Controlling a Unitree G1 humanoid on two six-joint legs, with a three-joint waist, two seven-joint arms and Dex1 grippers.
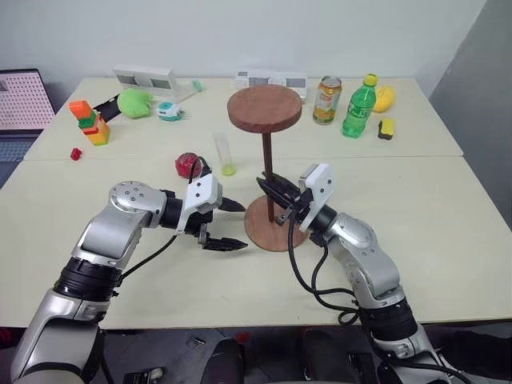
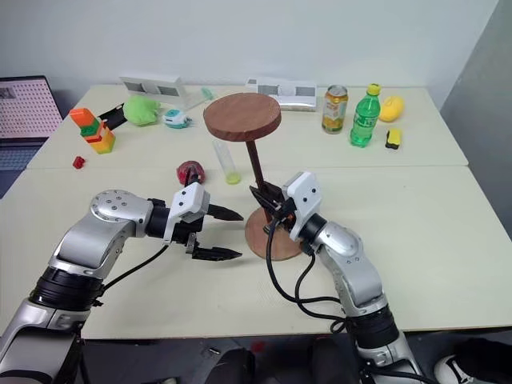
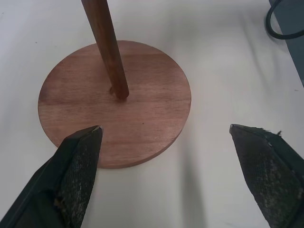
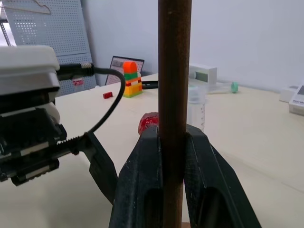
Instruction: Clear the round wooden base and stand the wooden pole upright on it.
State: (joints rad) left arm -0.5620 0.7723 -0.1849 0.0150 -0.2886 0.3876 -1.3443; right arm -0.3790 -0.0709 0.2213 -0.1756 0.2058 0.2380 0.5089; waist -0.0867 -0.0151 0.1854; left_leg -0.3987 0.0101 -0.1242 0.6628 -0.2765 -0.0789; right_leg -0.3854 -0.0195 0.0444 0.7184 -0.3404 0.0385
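Right pincer point(image 1: 272, 190) clamped on wooden pole point(image 1: 267, 154) low, steadying it upright just over round wooden base point(image 1: 274, 225); left pincer point(image 1: 228, 226) apart beside base, ready to brace.

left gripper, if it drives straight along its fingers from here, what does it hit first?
Most likely the round wooden base: the open left gripper points at its near edge, with the wooden pole held just over its centre just behind. Depth is unclear, so the fingers might meet the table just short of it.
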